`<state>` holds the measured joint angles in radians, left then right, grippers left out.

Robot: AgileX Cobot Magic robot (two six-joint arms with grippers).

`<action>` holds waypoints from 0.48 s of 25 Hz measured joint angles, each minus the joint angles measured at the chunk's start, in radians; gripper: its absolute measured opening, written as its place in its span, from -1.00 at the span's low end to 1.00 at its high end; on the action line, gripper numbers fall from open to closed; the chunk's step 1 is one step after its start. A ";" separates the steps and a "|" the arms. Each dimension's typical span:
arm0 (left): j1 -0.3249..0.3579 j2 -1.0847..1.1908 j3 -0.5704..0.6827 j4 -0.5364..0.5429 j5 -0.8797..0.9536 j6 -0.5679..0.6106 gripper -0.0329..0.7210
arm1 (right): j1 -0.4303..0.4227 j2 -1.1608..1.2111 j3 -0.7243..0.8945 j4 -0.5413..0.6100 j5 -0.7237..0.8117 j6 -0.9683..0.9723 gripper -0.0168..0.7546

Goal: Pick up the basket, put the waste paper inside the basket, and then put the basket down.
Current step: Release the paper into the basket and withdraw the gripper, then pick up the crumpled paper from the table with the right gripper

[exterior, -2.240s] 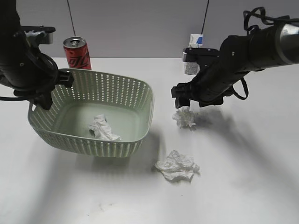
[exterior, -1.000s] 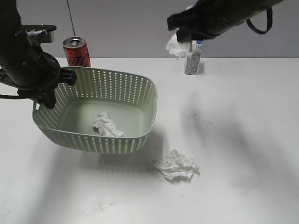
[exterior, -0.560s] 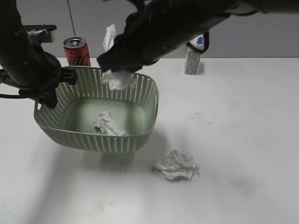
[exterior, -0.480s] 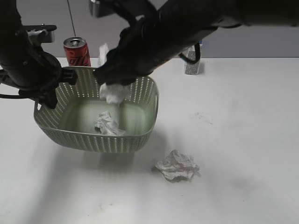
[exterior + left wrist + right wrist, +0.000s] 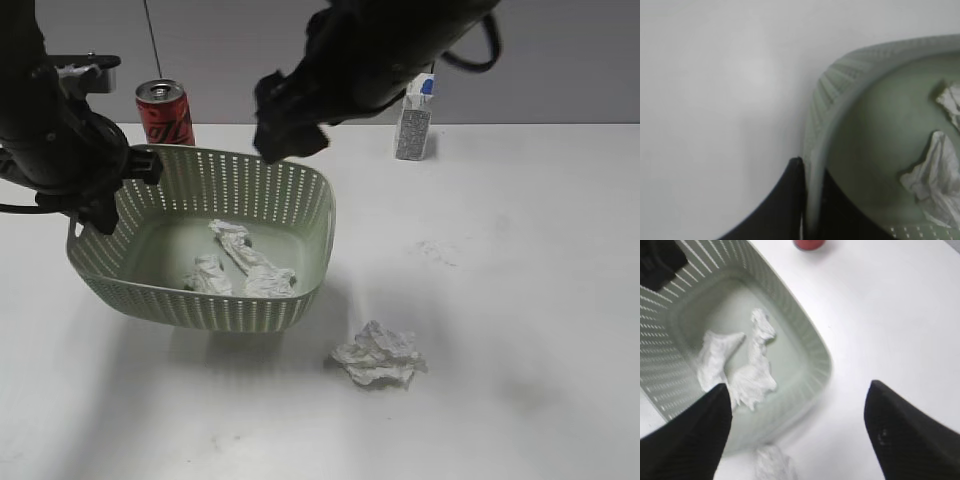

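The sage-green basket point(image 5: 300, 215) hangs tilted above the table at the left. My left gripper point(image 5: 100, 205) is shut on its left rim point(image 5: 812, 200), one finger on each side of the wall. Two white paper wads point(image 5: 245, 265) lie inside it; they also show in the right wrist view point(image 5: 735, 370) and the left wrist view point(image 5: 935, 175). A third wad point(image 5: 380, 355) lies on the table right of the basket; it shows blurred in the right wrist view point(image 5: 771, 462). My right gripper point(image 5: 285, 130) is open and empty above the basket's far right corner point(image 5: 797, 405).
A red soda can point(image 5: 165, 112) stands behind the basket; its base shows in the right wrist view point(image 5: 809, 244). A white-and-grey carton point(image 5: 415, 118) stands at the back, right of my right arm. The white table point(image 5: 520, 300) stretches to the right.
My right gripper carried a wad from the table's right over the basket and let it go; the wad now lies inside beside the first. The gripper has risen, open. The left arm holds still.
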<state>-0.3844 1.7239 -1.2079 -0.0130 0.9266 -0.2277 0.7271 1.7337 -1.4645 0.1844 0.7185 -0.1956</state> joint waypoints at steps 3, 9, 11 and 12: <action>0.002 0.000 0.000 0.031 0.006 0.000 -0.91 | -0.020 -0.097 0.033 -0.088 0.094 0.011 0.62; 0.065 0.000 0.000 0.025 0.035 0.000 -0.91 | -0.027 -0.215 0.373 -0.108 -0.061 0.079 0.56; 0.083 0.000 0.000 0.025 0.050 0.000 -0.91 | -0.027 -0.210 0.521 -0.108 -0.226 0.119 0.56; 0.089 0.000 0.000 0.026 0.054 0.000 -0.91 | -0.027 -0.201 0.593 -0.108 -0.324 0.134 0.55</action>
<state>-0.2950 1.7239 -1.2079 0.0134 0.9806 -0.2277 0.7002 1.5328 -0.8719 0.0764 0.3943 -0.0612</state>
